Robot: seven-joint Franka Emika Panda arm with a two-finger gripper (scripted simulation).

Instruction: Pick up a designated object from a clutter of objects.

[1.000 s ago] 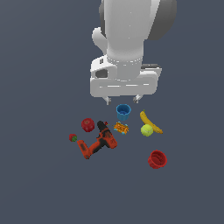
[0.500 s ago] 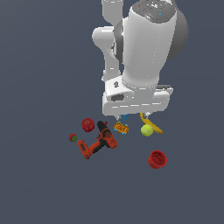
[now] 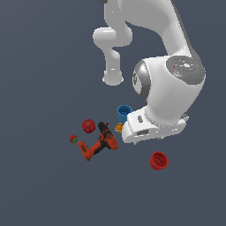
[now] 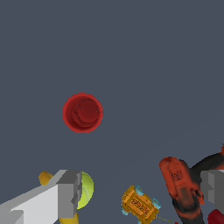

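The designated object, a small bright red cup, stands alone at the exterior view's right, apart from the clutter of objects. In the wrist view the red cup shows its round mouth from above. My gripper is open, its grey fingers far apart and holding nothing. It hovers over the clutter, off to one side of the cup. In the exterior view the white hand hides the fingertips; it hangs just up and left of the cup.
The orange-red and black drill, red apple, strawberry, blue cup and orange-yellow bit lie left of the hand. The wrist view shows the green-yellow ball, banana, bit and drill.
The arm has swung down and toward the exterior view's right, closer to the red cup. It now covers the banana and green-yellow ball. No object has moved.
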